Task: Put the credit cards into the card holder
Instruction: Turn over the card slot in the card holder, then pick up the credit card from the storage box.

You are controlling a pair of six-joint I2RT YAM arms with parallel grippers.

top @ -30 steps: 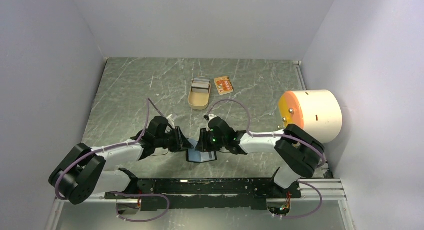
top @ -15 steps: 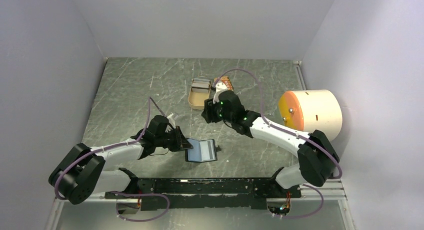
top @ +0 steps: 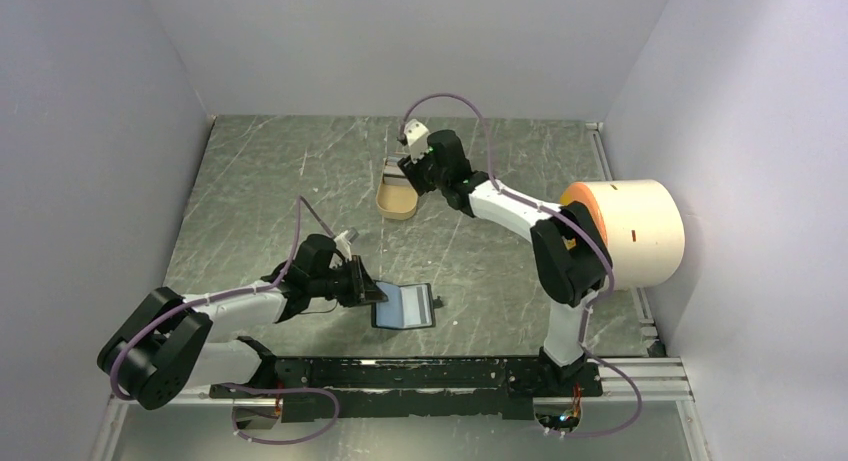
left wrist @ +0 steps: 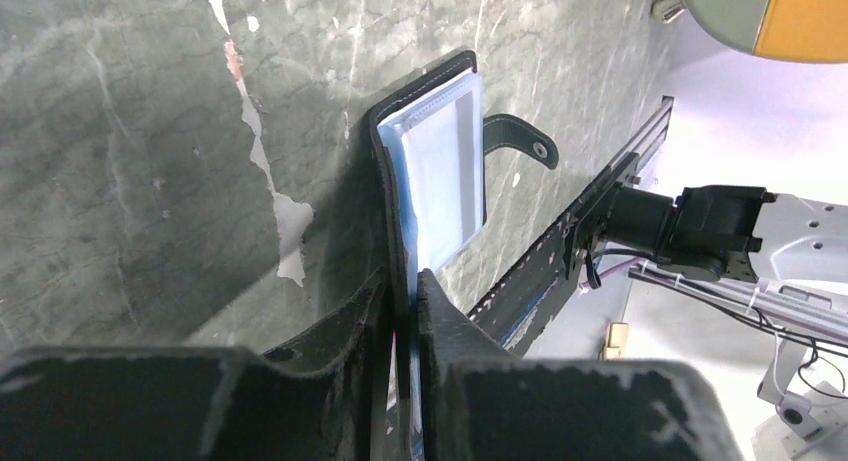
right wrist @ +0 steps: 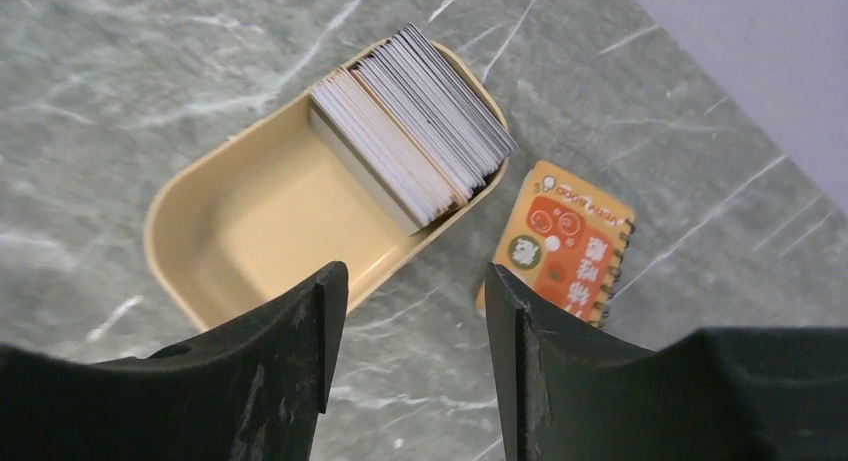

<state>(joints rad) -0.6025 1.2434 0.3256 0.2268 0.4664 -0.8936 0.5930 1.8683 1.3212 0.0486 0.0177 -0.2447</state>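
Observation:
The black card holder point(top: 405, 306) lies open near the front, its blue lining up and its snap tab point(left wrist: 520, 141) pointing right. My left gripper point(top: 368, 289) is shut on the left cover's edge point(left wrist: 395, 221). My right gripper point(right wrist: 410, 281) stands open with nothing between its fingers, hovering over the far middle of the table. Below it, a stack of pale grey-white credit cards point(right wrist: 410, 126) stands on edge in a tan tin point(right wrist: 250, 231). An orange card point(right wrist: 560, 246) lies flat on the table just right of the tin. In the top view the right arm hides the orange card.
A big cream cylinder with an orange end face point(top: 625, 231) lies at the right edge, close to the right arm's elbow. The grey marble table point(top: 260, 191) is walled on three sides. A black rail point(top: 420, 376) runs along the near edge.
My right arm has left the card holder and swung to the far tin, its jaws opening wider. The left gripper has kept its hold on the card holder, which now lies open.

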